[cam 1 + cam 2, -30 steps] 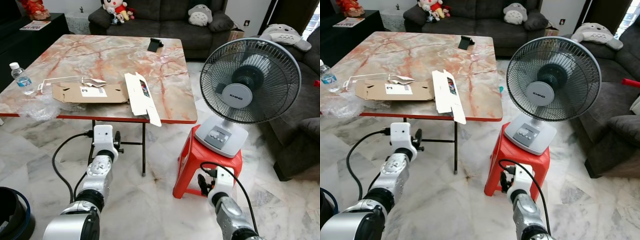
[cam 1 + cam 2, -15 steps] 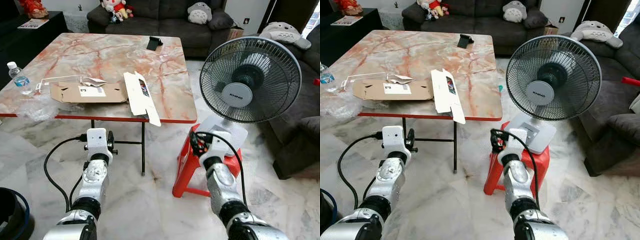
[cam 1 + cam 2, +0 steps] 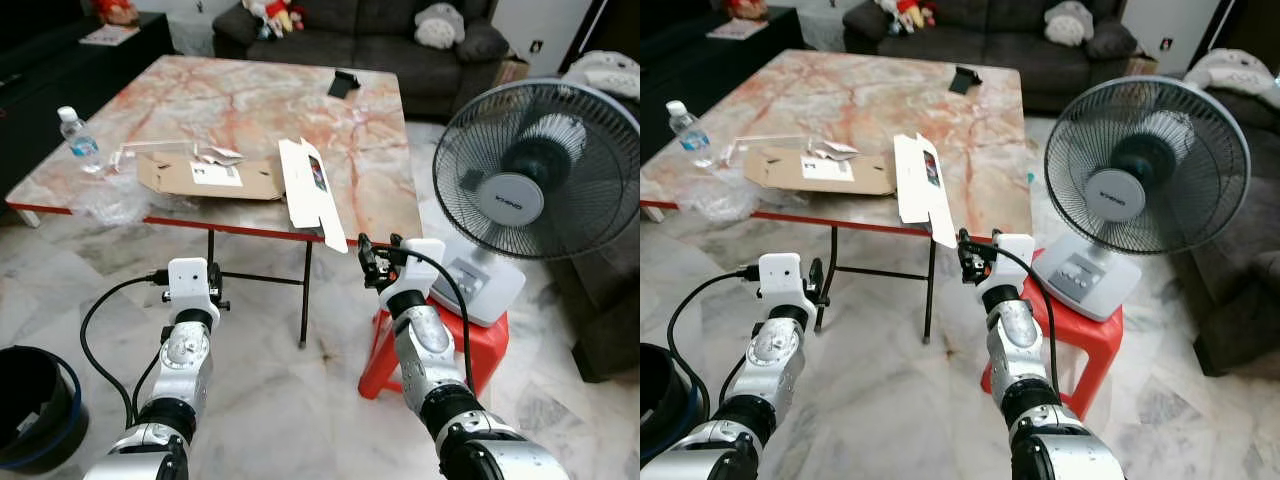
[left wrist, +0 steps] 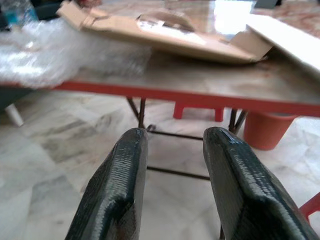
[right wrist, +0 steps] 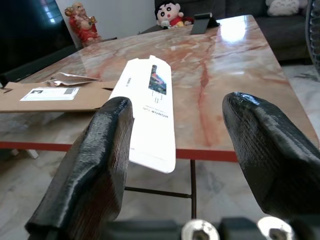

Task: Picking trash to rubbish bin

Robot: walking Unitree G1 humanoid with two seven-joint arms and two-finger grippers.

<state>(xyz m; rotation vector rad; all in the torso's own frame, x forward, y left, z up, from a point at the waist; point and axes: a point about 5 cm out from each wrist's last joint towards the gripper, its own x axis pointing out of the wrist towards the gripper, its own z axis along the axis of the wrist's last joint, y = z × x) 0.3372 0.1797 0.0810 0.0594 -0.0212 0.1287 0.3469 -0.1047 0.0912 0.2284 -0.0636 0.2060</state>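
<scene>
Step in hand looks like the approach/reach for the first piece of trash. Right gripper [image 3: 368,262] is raised near the table's near edge, jaws wide apart & empty, lined up w/ the flattened white box [image 3: 310,190] that overhangs the marble table [image 3: 250,100] edge. Left gripper [image 4: 172,165] sits lower, under table height on the left, fingers parted, holding nothing. Brown cardboard [image 3: 205,177] & plastic wrap [image 3: 95,200] lie further left on the tabletop; water bottle [image 3: 78,140] at far left. Black bin [image 3: 30,400] on the floor, near left. Next, prob: ease right gripper forward onto the box's overhanging end, pinch it, then turn left to the bin.
</scene>
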